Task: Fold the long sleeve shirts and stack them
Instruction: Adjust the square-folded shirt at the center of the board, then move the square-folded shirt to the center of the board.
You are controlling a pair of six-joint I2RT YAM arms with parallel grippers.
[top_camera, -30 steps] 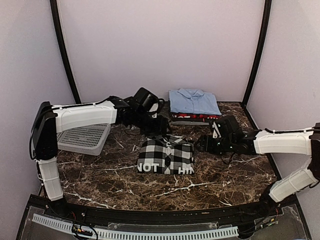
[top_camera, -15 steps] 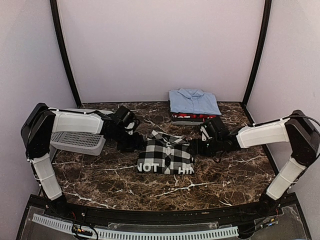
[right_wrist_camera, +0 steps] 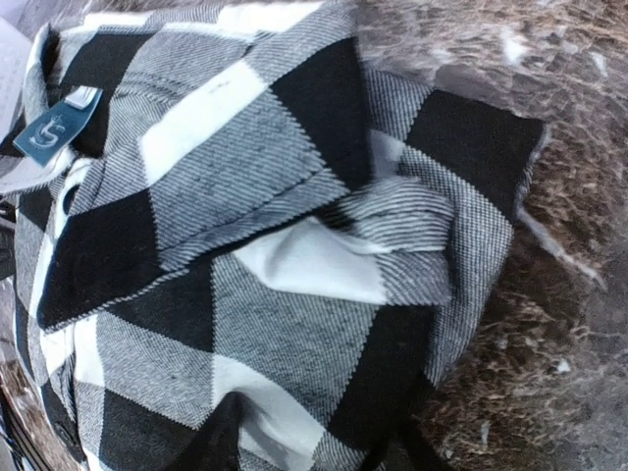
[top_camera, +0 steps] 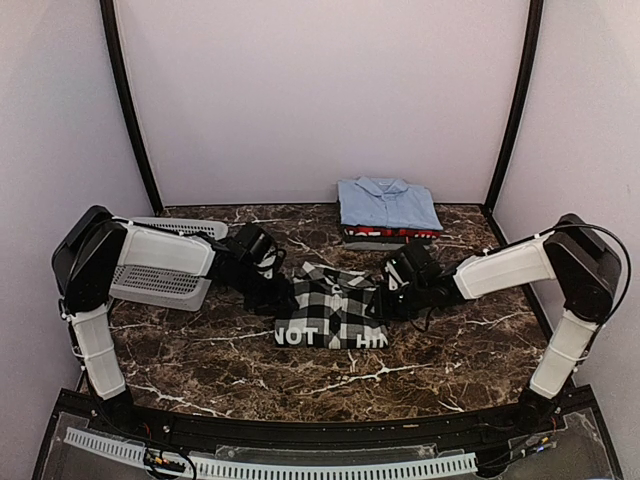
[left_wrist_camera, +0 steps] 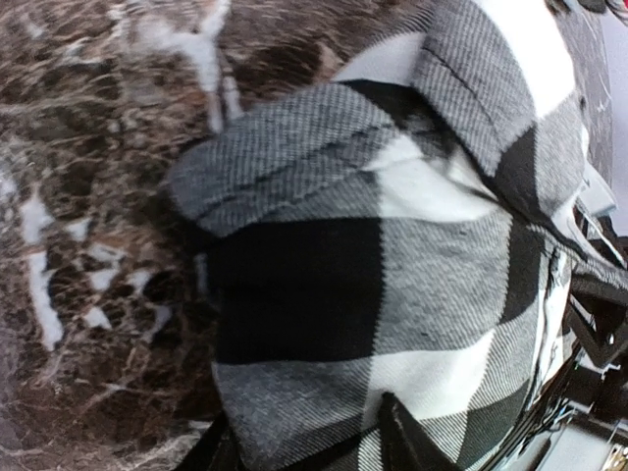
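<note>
The black-and-white check shirt (top_camera: 332, 318) lies folded in a rectangle mid-table, white lettering along its near edge. My left gripper (top_camera: 283, 298) is at its left edge, and the wrist view shows check cloth (left_wrist_camera: 392, 245) filling the gap between my left gripper's (left_wrist_camera: 306, 446) fingers. My right gripper (top_camera: 385, 295) is at the shirt's right edge, and the cloth (right_wrist_camera: 245, 245) bunches likewise inside my right gripper (right_wrist_camera: 312, 451). At the back, the light blue collared shirt (top_camera: 388, 203) lies folded on top of the red one (top_camera: 385, 234).
A grey perforated basket (top_camera: 165, 270) stands on the left, partly behind my left arm. The dark marble table (top_camera: 450, 360) is walled by purple panels on three sides. A blue label (right_wrist_camera: 54, 128) shows at the check shirt's collar.
Both arms have come down from behind the check shirt to its left and right edges, and both grippers have narrowed onto the cloth.
</note>
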